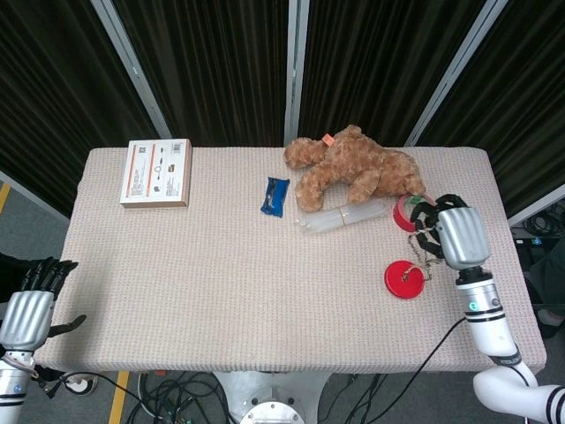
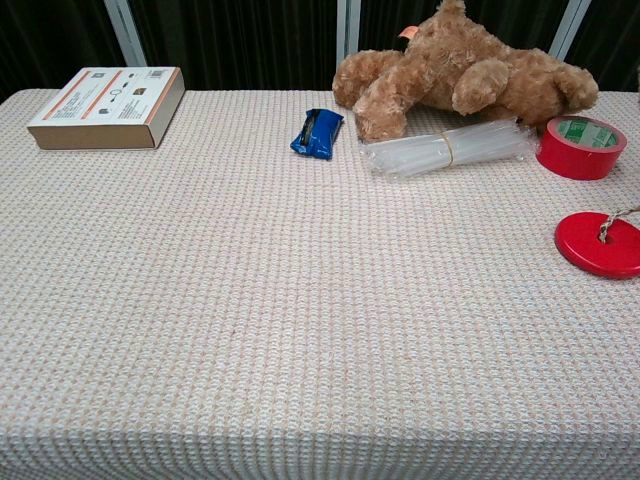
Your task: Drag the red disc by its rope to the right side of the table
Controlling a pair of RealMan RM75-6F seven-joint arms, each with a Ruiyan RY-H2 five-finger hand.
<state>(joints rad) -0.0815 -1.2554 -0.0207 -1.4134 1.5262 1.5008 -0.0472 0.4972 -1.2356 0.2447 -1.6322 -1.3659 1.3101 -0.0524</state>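
The red disc [image 1: 405, 279] lies flat near the table's right side, also seen at the right edge of the chest view as the red disc [image 2: 600, 243]. Its twisted rope [image 1: 423, 250] rises from the disc's centre in a short slack bunch to my right hand [image 1: 452, 232], which hovers just above and right of the disc with fingers curled around the rope. In the chest view only a short piece of rope [image 2: 618, 217] shows; that hand is out of frame there. My left hand [image 1: 31, 305] hangs off the table's left edge, fingers spread, holding nothing.
A red tape roll [image 2: 580, 145] sits just behind the disc, partly hidden by my right hand in the head view. A teddy bear [image 1: 353, 168], a clear tube bundle [image 1: 342, 217], a blue packet [image 1: 274, 195] and a box [image 1: 156, 172] line the back.
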